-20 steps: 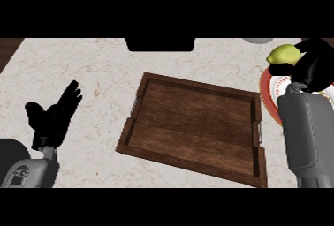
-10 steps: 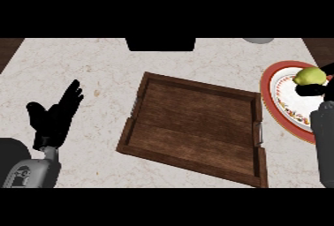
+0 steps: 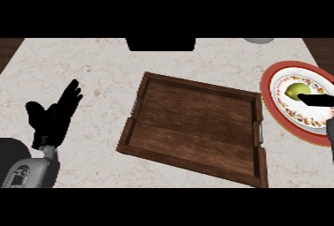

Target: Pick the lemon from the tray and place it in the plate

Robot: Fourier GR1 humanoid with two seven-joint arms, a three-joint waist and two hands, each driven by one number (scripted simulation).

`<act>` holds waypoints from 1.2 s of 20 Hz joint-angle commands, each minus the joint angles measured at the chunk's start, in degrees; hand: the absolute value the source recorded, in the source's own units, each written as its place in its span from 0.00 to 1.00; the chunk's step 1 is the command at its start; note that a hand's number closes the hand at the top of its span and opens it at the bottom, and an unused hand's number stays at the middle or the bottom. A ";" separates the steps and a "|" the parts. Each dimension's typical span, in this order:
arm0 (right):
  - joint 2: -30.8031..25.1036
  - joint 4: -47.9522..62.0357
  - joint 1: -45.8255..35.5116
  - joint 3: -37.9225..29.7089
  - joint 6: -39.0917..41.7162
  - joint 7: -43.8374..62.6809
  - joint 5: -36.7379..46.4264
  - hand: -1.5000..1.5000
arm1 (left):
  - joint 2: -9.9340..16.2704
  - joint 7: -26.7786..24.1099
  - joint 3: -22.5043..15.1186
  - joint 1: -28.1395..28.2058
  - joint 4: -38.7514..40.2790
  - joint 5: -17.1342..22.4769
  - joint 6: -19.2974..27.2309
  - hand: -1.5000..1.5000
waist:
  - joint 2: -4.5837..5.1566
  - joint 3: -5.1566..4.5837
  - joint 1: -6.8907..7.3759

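At about three o'clock in the head view we see only a black fingertip of our right hand (image 3: 320, 100) coming in from the right edge; it lies straight across the plate (image 3: 271, 99) and its tip touches the lower right side of the lemon (image 3: 297, 91) without curling round it, so the fruit is released. The yellow-green lemon sits inside the plate, on its white centre ringed by a patterned band and a red rim, a little above the plate's middle. The plate itself lies on the pale marble counter (image 3: 85, 62) at the right edge, partly cut off by it. Just beside the plate, toward nine o'clock from it, we find the dark wooden tray (image 3: 192, 128), turned at a slant, with a small metal handle on each short side; nothing lies in it. Well apart from all this, at roughly eight o'clock in the view, our left hand (image 3: 52, 118) rests open above the counter, fingers straight and pointing up toward one o'clock, its grey forearm entering from the lower left corner.
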 commanded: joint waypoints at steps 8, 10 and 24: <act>5.05 -15.78 -0.94 -1.59 -2.16 -16.51 -16.30 0.00 | 0.07 -0.03 1.31 -2.81 3.50 -0.70 0.29 0.50 | -0.32 -0.06 -1.32; 5.73 -17.46 -1.95 -2.66 -2.31 -11.11 -17.78 0.00 | 0.77 1.50 1.72 -1.66 1.14 0.23 -0.71 0.50 | -0.30 -0.06 -0.63; 6.22 -30.32 15.62 -7.66 11.34 -13.89 -39.74 0.00 | -1.42 1.91 1.08 1.49 -2.68 -1.54 -0.64 0.50 | -0.19 -0.04 -0.47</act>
